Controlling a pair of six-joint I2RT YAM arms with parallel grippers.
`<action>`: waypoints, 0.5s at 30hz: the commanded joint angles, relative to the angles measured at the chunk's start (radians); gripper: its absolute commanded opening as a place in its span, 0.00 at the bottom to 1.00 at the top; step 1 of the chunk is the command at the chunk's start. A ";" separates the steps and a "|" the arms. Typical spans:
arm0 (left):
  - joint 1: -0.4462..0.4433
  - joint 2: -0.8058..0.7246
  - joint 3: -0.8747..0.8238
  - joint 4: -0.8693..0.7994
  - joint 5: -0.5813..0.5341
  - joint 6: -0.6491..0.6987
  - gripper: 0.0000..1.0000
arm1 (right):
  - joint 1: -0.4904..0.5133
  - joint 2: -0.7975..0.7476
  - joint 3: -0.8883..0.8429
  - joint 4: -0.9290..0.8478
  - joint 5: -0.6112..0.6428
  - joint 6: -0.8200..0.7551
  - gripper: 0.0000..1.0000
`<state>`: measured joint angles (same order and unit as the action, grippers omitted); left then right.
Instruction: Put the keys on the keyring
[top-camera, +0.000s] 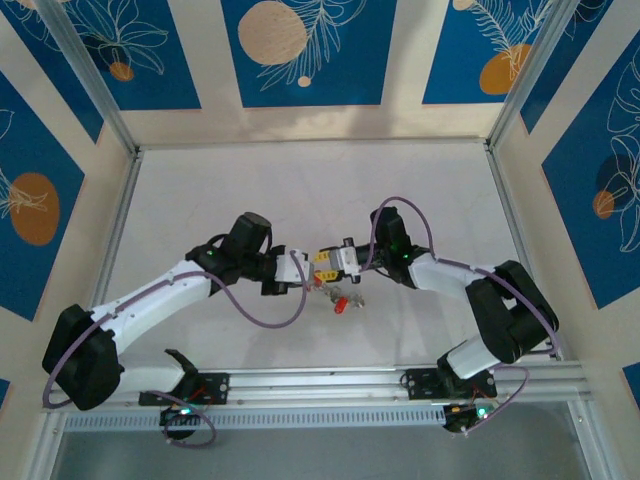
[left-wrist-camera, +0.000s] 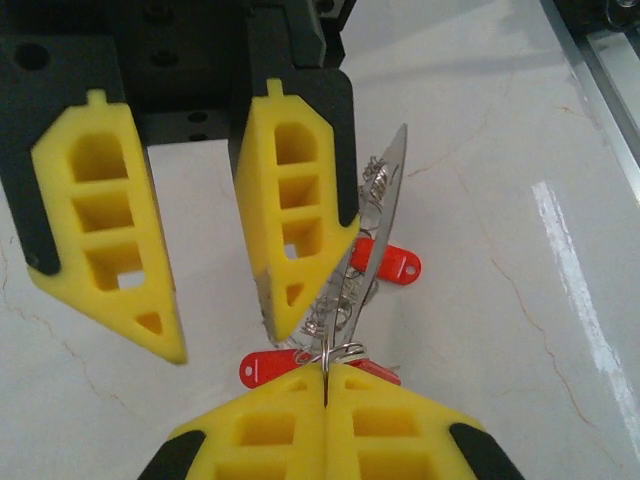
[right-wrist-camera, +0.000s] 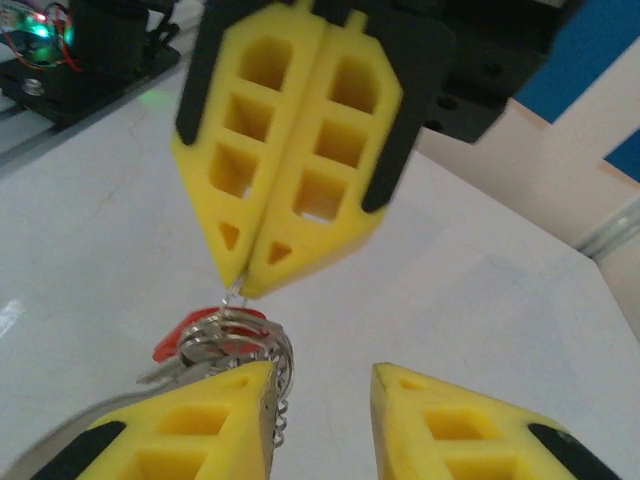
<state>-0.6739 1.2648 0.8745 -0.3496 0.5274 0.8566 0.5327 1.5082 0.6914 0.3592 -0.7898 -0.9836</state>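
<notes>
The left gripper sits closest, its two yellow fingers pressed together and pinching the thin metal at the lower end of the keyring. From that pinch the pale silvery hoop rises edge-on and tilted, away from the left gripper. It runs along the outer side of one finger of the right gripper, which faces the left one tip to tip. The right gripper's fingers are spread, with bare tabletop showing through the gap and nothing clamped between them.

The small silvery keys bunch just beyond the left gripper's fingertips, against the tip of that same right finger. Whether they touch the finger cannot be told. Three red tags hang with them, two just beside the left gripper's tips and one further along the hoop. A short fine chain dangles from the bunch.
</notes>
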 joint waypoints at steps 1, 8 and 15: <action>0.016 -0.019 0.034 -0.029 0.065 0.038 0.00 | 0.019 0.029 0.032 -0.058 -0.065 -0.047 0.32; 0.023 -0.017 0.034 -0.034 0.077 0.043 0.00 | 0.028 0.048 0.047 -0.095 -0.080 -0.063 0.32; 0.027 -0.006 0.046 -0.045 0.092 0.065 0.00 | 0.039 0.067 0.059 -0.112 -0.130 -0.063 0.32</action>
<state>-0.6609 1.2648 0.8806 -0.3752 0.5591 0.8818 0.5579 1.5593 0.7307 0.2794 -0.8593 -1.0229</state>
